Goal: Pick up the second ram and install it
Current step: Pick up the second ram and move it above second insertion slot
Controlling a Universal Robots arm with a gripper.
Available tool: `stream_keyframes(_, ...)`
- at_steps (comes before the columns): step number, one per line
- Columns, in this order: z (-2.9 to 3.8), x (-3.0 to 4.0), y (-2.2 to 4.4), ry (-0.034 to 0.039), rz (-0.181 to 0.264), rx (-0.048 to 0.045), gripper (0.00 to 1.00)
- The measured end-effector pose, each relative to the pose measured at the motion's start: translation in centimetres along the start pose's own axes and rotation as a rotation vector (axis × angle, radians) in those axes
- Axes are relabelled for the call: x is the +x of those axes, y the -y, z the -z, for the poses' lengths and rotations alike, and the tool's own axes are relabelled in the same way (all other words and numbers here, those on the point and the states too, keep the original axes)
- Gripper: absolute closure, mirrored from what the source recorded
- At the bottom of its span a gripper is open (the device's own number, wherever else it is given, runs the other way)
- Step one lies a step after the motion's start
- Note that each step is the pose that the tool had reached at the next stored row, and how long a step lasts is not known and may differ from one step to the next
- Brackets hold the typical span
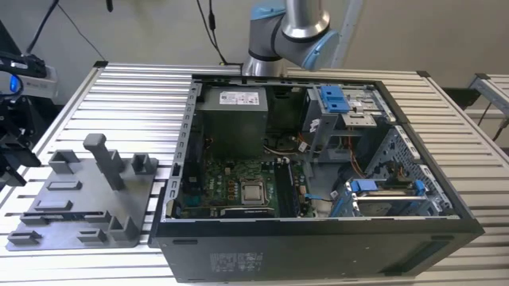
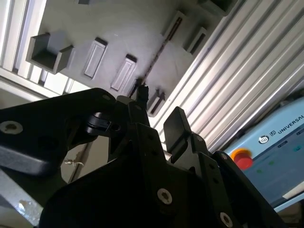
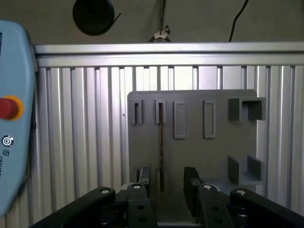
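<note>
The second ram (image 3: 161, 137) stands on edge in a slot of the grey tray (image 3: 213, 152). It reads as a thin dark line in both wrist views (image 2: 159, 52). My gripper (image 3: 167, 183) is open and hovers apart from the tray. Its fingers (image 3: 144, 176) stand on either side of the stick's line without touching it. The exterior view has the gripper (image 1: 14, 156) at its left edge, beside the tray (image 1: 80, 232).
The open computer case (image 1: 445, 196) lies at the exterior view's right of the tray, with the motherboard's black slots (image 1: 285, 189) inside. Grey blocks and a tall post (image 1: 102, 159) rise from the tray. A pendant with a red button (image 3: 8, 107) lies on the slatted table (image 3: 80, 133).
</note>
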State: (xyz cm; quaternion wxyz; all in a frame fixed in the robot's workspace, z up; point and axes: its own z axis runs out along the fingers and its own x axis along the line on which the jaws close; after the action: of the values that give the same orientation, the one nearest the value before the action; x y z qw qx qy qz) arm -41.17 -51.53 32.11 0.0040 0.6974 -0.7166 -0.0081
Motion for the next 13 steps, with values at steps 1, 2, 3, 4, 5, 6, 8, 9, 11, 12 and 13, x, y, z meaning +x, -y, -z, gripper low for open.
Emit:
stream_keyframes(1,-0.09,0.0,0.0,0.0,0.0,-0.0007,0.58)
stream_keyframes(2,-0.17,0.0,0.0,-0.0001,0.0,-0.0018,0.58)
stream_keyframes(3,-0.25,0.0,0.0,-0.0002,0.0,-0.0027,0.58)
stream_keyframes(4,-0.34,0.0,0.01,-0.0001,0.0,-0.0034,0.58)
stream_keyframes(5,-0.42,0.0,0.01,-0.0001,0.0,-0.0041,0.58)
stream_keyframes(6,-0.51,0.0,0.01,-0.0001,0.0,-0.0049,0.58)
stream_keyframes(8,-0.66,0.0,0.01,-0.0002,0.0,-0.0062,0.58)
stream_keyframes(9,-0.7,0.0,0.01,-0.0003,0.0,-0.0064,0.58)
stream_keyframes(11,-0.7,0.01,0.01,-0.0004,0.0,-0.0071,0.58)
stream_keyframes(12,-0.7,0.01,0.01,-0.0004,0.0,-0.0073,0.58)
stream_keyframes(13,-0.72,0.01,-0.01,-0.0005,0.0,-0.0055,0.58)
